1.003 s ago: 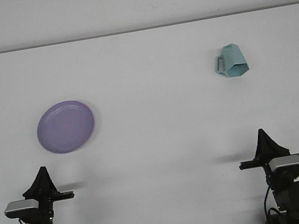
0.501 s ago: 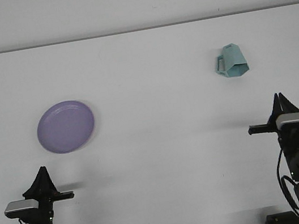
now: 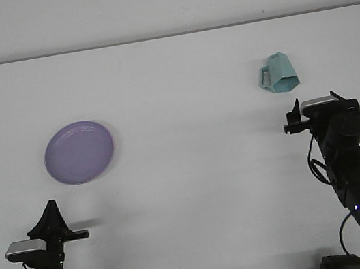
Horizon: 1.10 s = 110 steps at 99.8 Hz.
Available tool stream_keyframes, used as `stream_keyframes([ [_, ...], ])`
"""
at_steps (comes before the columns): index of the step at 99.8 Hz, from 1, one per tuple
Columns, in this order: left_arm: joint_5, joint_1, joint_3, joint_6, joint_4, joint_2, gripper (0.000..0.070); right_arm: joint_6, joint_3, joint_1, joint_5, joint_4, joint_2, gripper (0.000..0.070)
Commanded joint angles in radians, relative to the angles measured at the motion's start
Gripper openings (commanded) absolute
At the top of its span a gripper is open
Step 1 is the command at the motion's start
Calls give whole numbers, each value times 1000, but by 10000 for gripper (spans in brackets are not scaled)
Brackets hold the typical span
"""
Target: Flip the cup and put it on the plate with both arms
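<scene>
Teal and faceted, the cup (image 3: 278,73) lies tipped on the white table (image 3: 197,194), handle toward the left, so the flip is not yet done and nothing has been gripped. The lilac plate (image 3: 79,152) sits bare on the far left side, well apart from the cup, so the placing is also still to do. By these signs the task looks to be at its very start, in the approach.

The right gripper (image 3: 313,106) is extended over the table, and the cup lies just beyond it, slightly to its left, near but not touching. Its fingers are spread wide, one on either side of the wrist camera.

The left gripper (image 3: 52,209) is low at the near edge, fingers drawn together to a point. The plate lies ahead of it, near but apart, and the cup is far off to its right.
</scene>
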Motion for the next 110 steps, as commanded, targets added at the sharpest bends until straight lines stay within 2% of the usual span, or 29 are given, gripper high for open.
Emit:
stream_keyframes([
  [1,5,0,-17,-2,15,-1,13,-28,6,-18,-31,88,80,566],
  [19,5,0,-17,-2,15,-1,13,-70,8,-60,-97,365,300,566],
  [29,5,0,-17,-2,15,-1,13,-82,31,-82,-101,474,418,566],
  [49,5,0,-17,-3,15,-1,13,-84,159,-112,-122,477,600,565],
  [65,5,0,-17,-3,16,-1,13,-124,266,-126,-148,471,706,564],
  [110,5,0,-17,-2,16,-1,13,-168,523,-143,-282,424,929,563],
])
